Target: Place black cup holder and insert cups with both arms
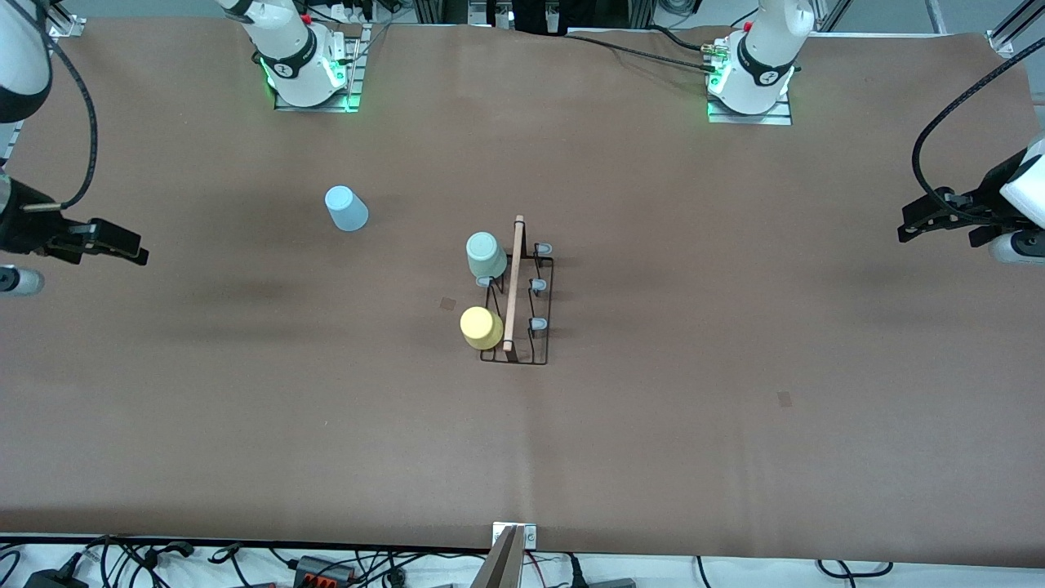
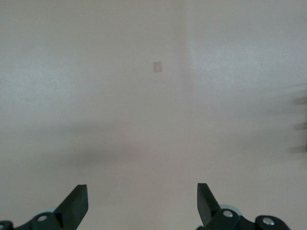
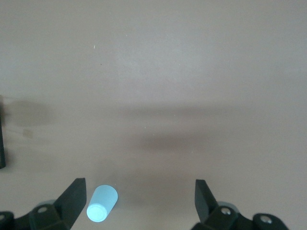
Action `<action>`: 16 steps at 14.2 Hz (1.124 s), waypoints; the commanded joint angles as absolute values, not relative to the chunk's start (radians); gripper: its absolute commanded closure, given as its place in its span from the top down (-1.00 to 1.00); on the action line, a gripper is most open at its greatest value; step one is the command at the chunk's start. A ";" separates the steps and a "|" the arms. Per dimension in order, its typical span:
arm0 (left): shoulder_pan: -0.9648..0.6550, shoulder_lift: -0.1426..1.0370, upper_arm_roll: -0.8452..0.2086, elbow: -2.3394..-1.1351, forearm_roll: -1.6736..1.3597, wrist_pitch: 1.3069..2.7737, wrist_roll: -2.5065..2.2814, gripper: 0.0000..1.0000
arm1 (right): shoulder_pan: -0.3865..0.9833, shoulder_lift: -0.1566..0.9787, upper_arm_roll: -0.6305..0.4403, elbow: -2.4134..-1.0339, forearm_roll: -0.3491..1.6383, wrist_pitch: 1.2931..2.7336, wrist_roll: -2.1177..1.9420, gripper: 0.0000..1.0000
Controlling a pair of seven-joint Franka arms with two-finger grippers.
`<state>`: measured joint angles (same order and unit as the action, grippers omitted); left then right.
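Observation:
The black cup holder [image 1: 549, 310] stands mid-table, its wooden rod [image 1: 513, 282] along the top. A pale green cup [image 1: 485, 255] and a yellow cup [image 1: 481, 327] sit upside down on its prongs on the side toward the right arm's end. A light blue cup [image 1: 347, 209] stands upside down on the table, apart from the holder, toward the right arm's end and farther from the front camera. My right gripper [image 1: 137, 249] hangs open and empty over that end; its wrist view shows the blue cup [image 3: 102, 203] below the gripper [image 3: 140, 196]. My left gripper [image 1: 906, 227] is open over bare table [image 2: 142, 201].
Brown paper covers the table [image 1: 653, 457]. Two small darker patches [image 1: 447, 303] [image 1: 784, 398] mark it. The arm bases [image 1: 310, 73] [image 1: 751, 82] stand along the edge farthest from the front camera. Cables and a clamp [image 1: 513, 547] line the nearest edge.

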<state>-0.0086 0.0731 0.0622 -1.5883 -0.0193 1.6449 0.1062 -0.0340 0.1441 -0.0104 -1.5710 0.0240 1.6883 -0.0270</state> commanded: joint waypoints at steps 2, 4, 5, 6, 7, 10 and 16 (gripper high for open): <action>-0.006 0.083 0.060 -1.562 -0.031 1.632 0.130 1.00 | -0.041 0.009 -0.008 -1.738 0.002 1.736 -0.052 1.00; -0.006 0.083 0.055 -1.562 -0.029 1.632 0.123 1.00 | -0.041 -0.003 -0.006 -1.736 -0.002 1.732 -0.055 1.00; -0.006 0.083 0.055 -1.562 -0.031 1.632 0.123 1.00 | -0.041 -0.008 -0.006 -1.738 -0.002 1.729 -0.051 1.00; -0.006 0.083 0.055 -1.562 -0.031 1.632 0.126 1.00 | -0.040 -0.012 -0.006 -1.738 -0.002 1.723 -0.045 1.00; -0.006 0.083 0.055 -1.562 -0.029 1.632 0.126 1.00 | -0.041 -0.012 -0.006 -1.733 0.000 1.707 -0.040 1.00; -0.006 0.083 0.055 -1.562 -0.029 1.632 0.129 1.00 | -0.041 -0.012 -0.008 -1.732 0.003 1.704 -0.051 1.00; -0.005 0.083 0.055 -1.560 -0.029 1.632 0.132 1.00 | -0.035 -0.017 -0.002 -1.730 -0.002 1.704 -0.044 1.00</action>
